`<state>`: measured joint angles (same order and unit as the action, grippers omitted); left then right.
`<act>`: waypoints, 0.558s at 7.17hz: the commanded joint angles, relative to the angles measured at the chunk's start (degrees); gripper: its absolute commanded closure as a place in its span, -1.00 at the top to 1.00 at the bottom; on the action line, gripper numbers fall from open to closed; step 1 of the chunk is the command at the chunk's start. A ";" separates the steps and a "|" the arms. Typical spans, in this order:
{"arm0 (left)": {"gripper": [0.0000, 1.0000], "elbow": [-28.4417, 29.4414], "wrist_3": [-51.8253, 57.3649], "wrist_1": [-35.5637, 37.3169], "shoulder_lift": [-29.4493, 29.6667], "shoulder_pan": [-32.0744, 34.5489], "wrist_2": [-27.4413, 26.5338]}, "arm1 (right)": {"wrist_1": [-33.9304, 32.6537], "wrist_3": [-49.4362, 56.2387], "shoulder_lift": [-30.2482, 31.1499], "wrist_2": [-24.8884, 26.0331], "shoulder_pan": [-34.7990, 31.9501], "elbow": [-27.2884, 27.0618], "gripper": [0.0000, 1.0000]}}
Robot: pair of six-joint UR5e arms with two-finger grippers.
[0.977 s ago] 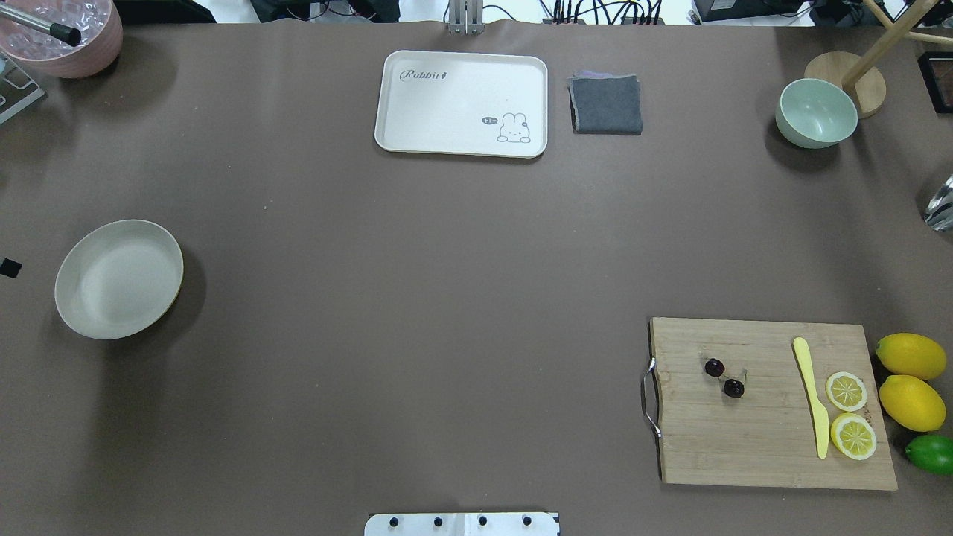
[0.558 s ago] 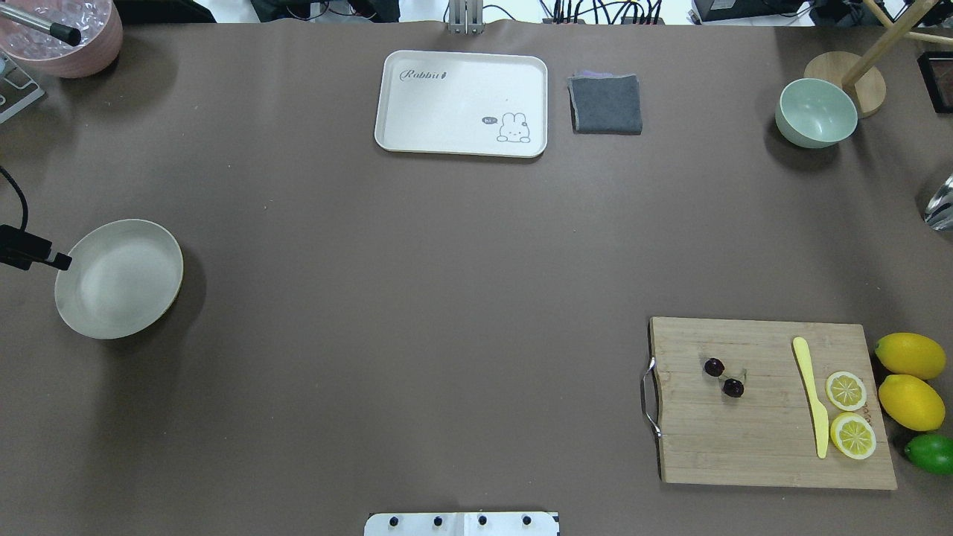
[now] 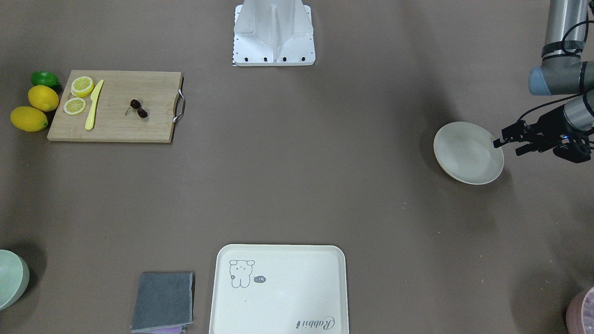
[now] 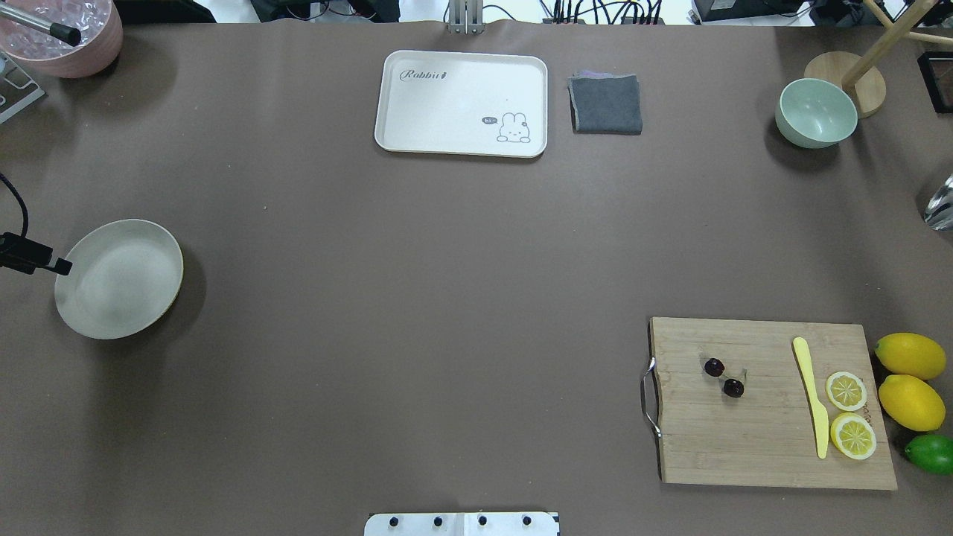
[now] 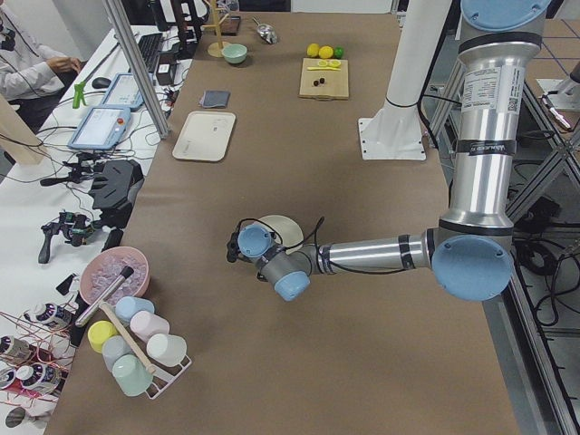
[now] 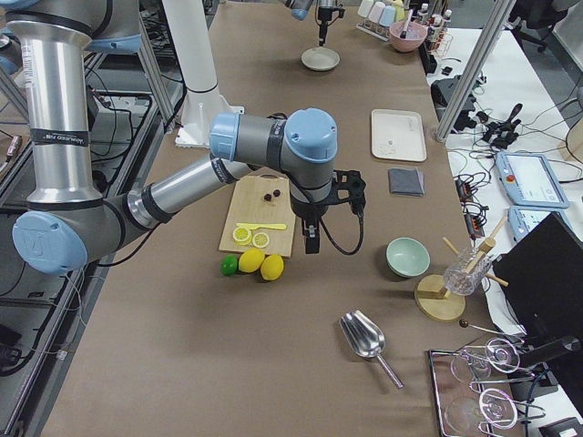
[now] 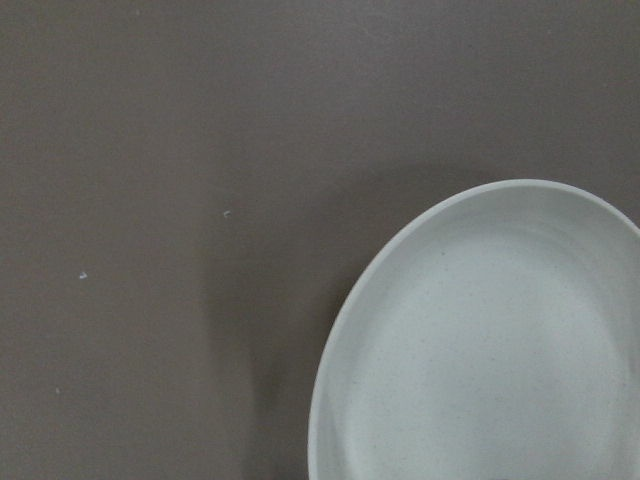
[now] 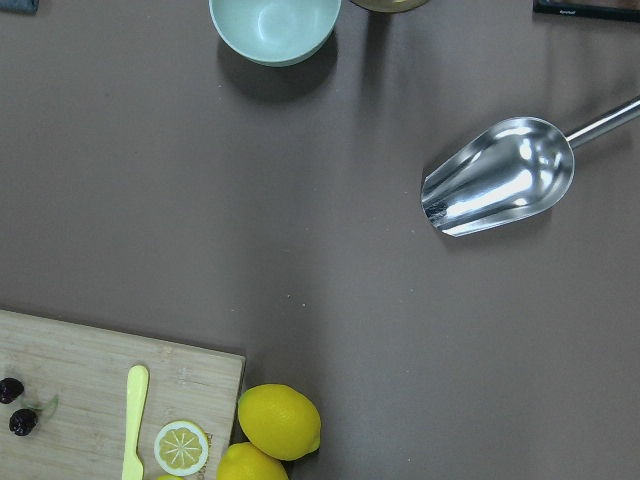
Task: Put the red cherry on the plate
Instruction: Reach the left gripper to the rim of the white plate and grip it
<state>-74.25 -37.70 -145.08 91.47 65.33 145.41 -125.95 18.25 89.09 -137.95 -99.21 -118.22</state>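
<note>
At the table's left edge in the overhead view, the robot's left gripper hovers beside the rim of the round, shallow cream-white plate, its two black fingers apparently parted around nothing; its wrist camera looks straight down on that rim, a stance that suggests it is there to tend the destination dish, not to fetch fruit. The plate sits bare on the brown table. Further right at the far side lie a rectangular cream tray with a rabbit drawing, a folded grey cloth and a pale green bowl. The pair of small dark maroon cherries waits well apart from the plate, on a bamboo cutting board with a metal handle at the near right, probably staged there for the right arm's reach. The two fruits line up diagonally across the board, one farther from the robot and to the left, the other nearer and to the right, their thin stems meeting on the side facing the yellow plastic knife. Beyond it rest two lemon slices, two whole lemons and a green lime. The right gripper hangs above the table past the board's lemon end; it is wide open.
</note>
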 commanded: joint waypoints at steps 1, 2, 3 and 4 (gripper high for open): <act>0.43 0.68 -0.10 -1.43 -0.24 -0.38 -1.79 | 0.00 -0.06 -0.41 -0.04 0.07 0.01 1.00; -0.11 0.68 -0.01 -1.43 -0.24 -0.46 -1.79 | 0.00 -0.06 -0.50 -0.04 -0.02 0.18 1.00; -0.50 0.51 -0.09 -1.61 -0.24 -0.46 -1.88 | 0.00 -0.06 -0.50 -0.04 0.07 0.19 1.00; -0.60 0.42 -0.18 -1.52 -0.24 -0.64 -3.18 | 0.00 -0.06 -0.58 -0.12 0.07 0.01 1.00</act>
<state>-73.71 -37.79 -146.58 91.24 64.84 143.27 -125.95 18.19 88.59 -138.01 -99.17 -118.10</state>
